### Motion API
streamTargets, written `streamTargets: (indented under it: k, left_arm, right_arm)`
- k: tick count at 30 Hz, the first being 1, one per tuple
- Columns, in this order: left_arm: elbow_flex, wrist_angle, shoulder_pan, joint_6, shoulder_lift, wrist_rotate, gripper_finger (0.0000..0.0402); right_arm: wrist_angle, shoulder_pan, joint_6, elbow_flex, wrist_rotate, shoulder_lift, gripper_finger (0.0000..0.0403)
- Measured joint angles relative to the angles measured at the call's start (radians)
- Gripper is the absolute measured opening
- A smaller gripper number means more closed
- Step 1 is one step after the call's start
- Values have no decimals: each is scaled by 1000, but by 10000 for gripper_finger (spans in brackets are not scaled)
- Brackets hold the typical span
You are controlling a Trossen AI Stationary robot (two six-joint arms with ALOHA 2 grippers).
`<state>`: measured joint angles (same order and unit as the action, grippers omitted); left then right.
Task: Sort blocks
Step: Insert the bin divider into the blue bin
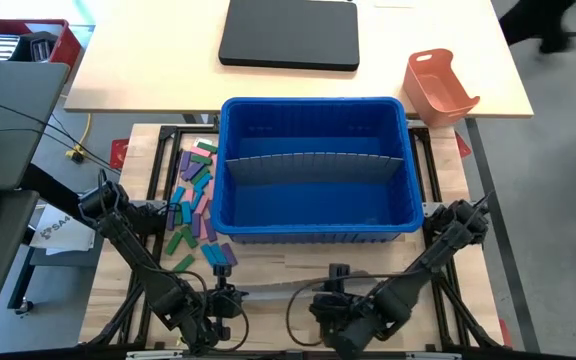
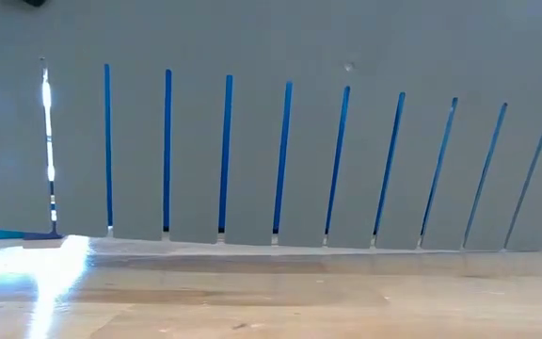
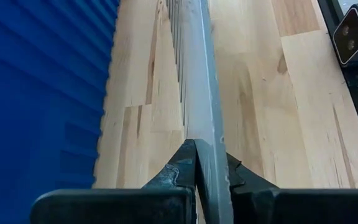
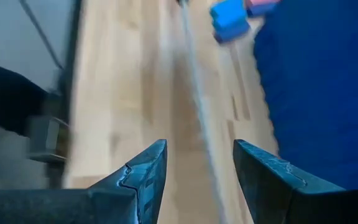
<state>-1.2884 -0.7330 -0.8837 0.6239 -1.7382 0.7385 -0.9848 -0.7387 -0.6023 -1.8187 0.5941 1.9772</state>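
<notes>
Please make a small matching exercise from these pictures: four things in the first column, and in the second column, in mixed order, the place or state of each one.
Things:
1. left gripper
2. right gripper
3. blue bin
4. blocks

Place or state:
a. loose on the wooden table, on the left arm's side of the bin
b. open, with the sheet's edge between the fingers
c. shut on the grey slotted divider sheet
d. mid-table, with a grey divider standing inside

Pairs: 1-c, 2-b, 3-d, 4-a
</notes>
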Motion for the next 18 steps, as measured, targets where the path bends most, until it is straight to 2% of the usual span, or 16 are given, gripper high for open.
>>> streamTargets:
  k: [4,7,10,15,18]
  left_arm:
    - [0,8,0,0,0,0,5]
    - [0,13,0,-23,0,-4,5]
    - [0,33,0,-46,0,-4,5]
    - [0,70,0,-52,1,13,9]
    - [0,68,0,-78,17,18,30]
  right_arm:
    - [-10,13,5,0,-66,43,180]
    - [-14,19,-17,0,-72,65,165]
    - [-19,33,-23,0,-69,79,124]
    - [-20,46,-30,0,-67,79,20]
    - [-36,44,-92,0,-58,77,14]
